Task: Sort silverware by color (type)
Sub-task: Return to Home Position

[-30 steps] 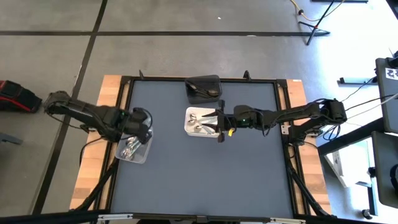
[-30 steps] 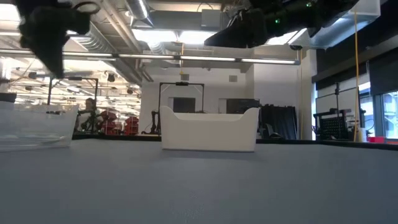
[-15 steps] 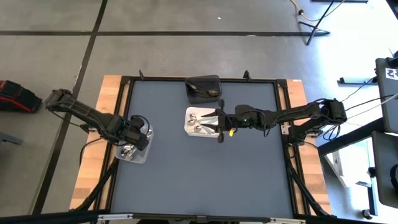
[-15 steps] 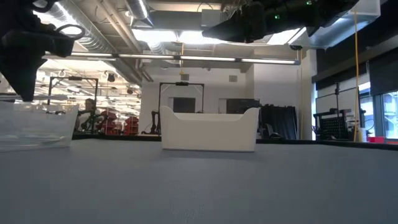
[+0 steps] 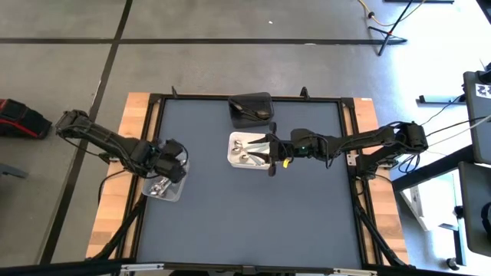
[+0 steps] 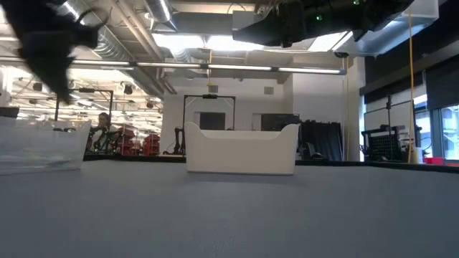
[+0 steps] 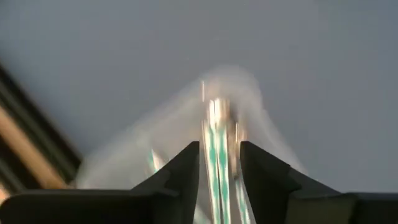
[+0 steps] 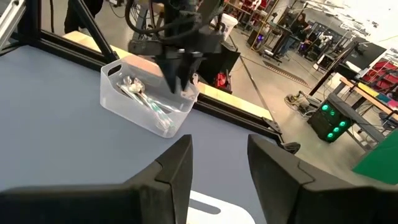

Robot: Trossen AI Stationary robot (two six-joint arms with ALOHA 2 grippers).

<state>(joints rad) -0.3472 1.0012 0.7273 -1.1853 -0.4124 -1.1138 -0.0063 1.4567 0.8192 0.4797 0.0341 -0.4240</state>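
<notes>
Several slim shiny metal spoons (image 8: 144, 95) lie heaped in the clear plastic bin (image 8: 118, 102) at the table's left edge, with a few more in the white tray (image 5: 231, 157). Left gripper (image 5: 173, 162) hangs right over the bin with its fingers slightly apart and empty. Right gripper (image 5: 267, 152) sits over the white tray, spread and empty too.

Grey table (image 5: 245, 215), clear bin (image 5: 175, 196) left, white bin (image 5: 234, 150) central, black bin (image 5: 235, 104) seemingly at far edge

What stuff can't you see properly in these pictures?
- Left wrist view: the spoons in the clear bin are smeared by blur; no counting them.
- Low view: the wall of the white bin hides whatever lies inside.
- High view: the right tool covers part of the white bin; what lies in the black bin is too small and dark.
</notes>
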